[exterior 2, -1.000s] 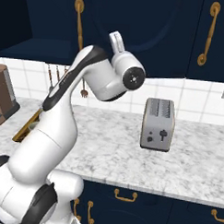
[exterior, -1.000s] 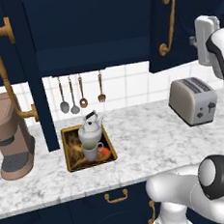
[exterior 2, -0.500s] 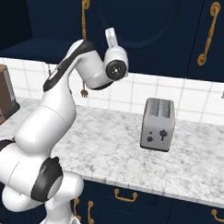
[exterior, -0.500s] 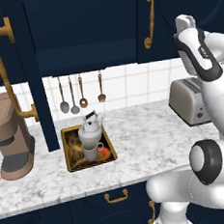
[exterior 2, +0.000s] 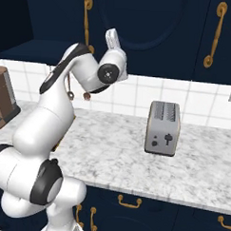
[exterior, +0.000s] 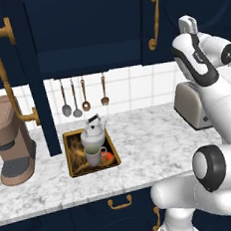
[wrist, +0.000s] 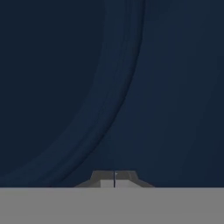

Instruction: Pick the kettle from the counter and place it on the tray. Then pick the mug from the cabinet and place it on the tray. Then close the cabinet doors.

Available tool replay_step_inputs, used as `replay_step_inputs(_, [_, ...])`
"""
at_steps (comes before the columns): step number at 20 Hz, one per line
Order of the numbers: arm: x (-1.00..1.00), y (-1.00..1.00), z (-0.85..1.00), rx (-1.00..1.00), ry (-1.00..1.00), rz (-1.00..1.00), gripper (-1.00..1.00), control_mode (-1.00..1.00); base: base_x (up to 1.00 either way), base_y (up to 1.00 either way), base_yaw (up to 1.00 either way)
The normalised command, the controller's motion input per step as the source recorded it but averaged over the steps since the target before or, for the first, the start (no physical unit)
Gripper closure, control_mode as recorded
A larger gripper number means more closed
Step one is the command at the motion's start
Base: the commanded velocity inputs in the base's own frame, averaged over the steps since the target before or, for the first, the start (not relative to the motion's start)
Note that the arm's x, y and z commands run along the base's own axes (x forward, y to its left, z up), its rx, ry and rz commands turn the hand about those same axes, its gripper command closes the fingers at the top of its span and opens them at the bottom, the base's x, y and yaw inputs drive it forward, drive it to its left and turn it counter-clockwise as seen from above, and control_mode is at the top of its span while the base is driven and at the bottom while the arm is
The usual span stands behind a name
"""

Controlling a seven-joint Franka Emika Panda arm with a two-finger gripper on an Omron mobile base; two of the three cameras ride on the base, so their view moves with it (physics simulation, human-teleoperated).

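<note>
The cabinet [exterior: 88, 20] fills the wall ahead of me, and my next move depends on its two doors. The right door [exterior 2: 149, 33] sits directly in front of the hand [wrist: 114, 178]. In the hand view its navy arched panel comes right up to the tips, so I judge it is swung home or close to it, though I can't tell if there is contact. The left door [exterior: 35, 95] is the one I read as outstanding. It stands open, edge-on to me, well off to the hand's left and lower. Its long axis is vertical, and its brass handle [exterior: 6, 73] runs the same way on the far side. To reach it I'd have to carry the hand leftward past the right door's handle [exterior: 153, 19] and across the open bay. The surface [exterior: 149, 129] lies below the hand, with a toaster [exterior 2: 162, 127] beneath it and slightly right. The tray [exterior: 70, 157] sits down and left of the hand. The kettle [exterior: 93, 135] is already on it, and the mug [exterior: 93, 154] stands in front of the kettle, just beside it. The hand is closed and empty, fingertips together. I can read no brand or writing anywhere, not even on the toaster's face.
</note>
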Motion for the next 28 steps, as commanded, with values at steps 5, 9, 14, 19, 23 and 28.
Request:
replay_step_inputs(5, [0.59,0.13,-0.07,0.03,-0.01,-0.02,1.0,-1.0,0.0,0.0,0.0])
replay_step_inputs(9, [0.05,0.02,0.0,0.0,0.06,0.0,1.0,-1.0,0.0,0.0,0.0])
replay_step_inputs(14, [-0.44,0.0,0.0,0.0,0.02,0.04,1.0,-1.0,0.0,0.0,0.0])
replay_step_inputs(19, [-0.97,0.02,0.08,-0.01,0.02,0.08,1.0,-1.0,0.0,0.0,0.0])
replay_step_inputs(23, [-1.0,0.46,0.13,-0.11,0.1,0.08,1.0,-1.0,0.0,0.0,0.0])
replay_step_inputs(28, [-0.58,0.69,0.01,-0.17,0.16,0.22,1.0,-1.0,0.0,0.0,0.0])
